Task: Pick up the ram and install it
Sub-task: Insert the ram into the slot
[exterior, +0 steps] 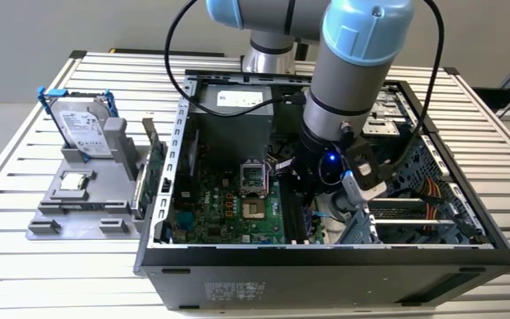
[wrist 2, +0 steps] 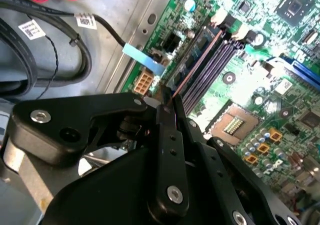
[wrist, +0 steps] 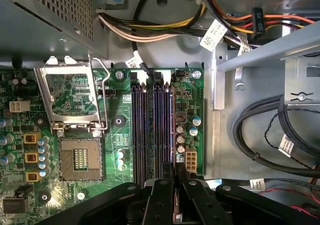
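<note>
The gripper point(wrist 2: 167, 107) pinches the ram point(wrist 2: 192, 67) edge-on — it sits in the slot point(wrist: 172, 130) directly beneath — seemingly not yet released.

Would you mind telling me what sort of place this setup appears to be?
Probably a robotics lab or test bench for computer assembly: an open desktop case lies on a slatted aluminium table, with a hard drive upright in a grey fixture beside it.

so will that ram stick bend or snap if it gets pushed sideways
Probably stiff: the ram shows as a straight thin edge beyond the gripper. Likely light, since a fingertip pinch holds it. Being thin, sideways force over the memory slots could crack it.
</note>
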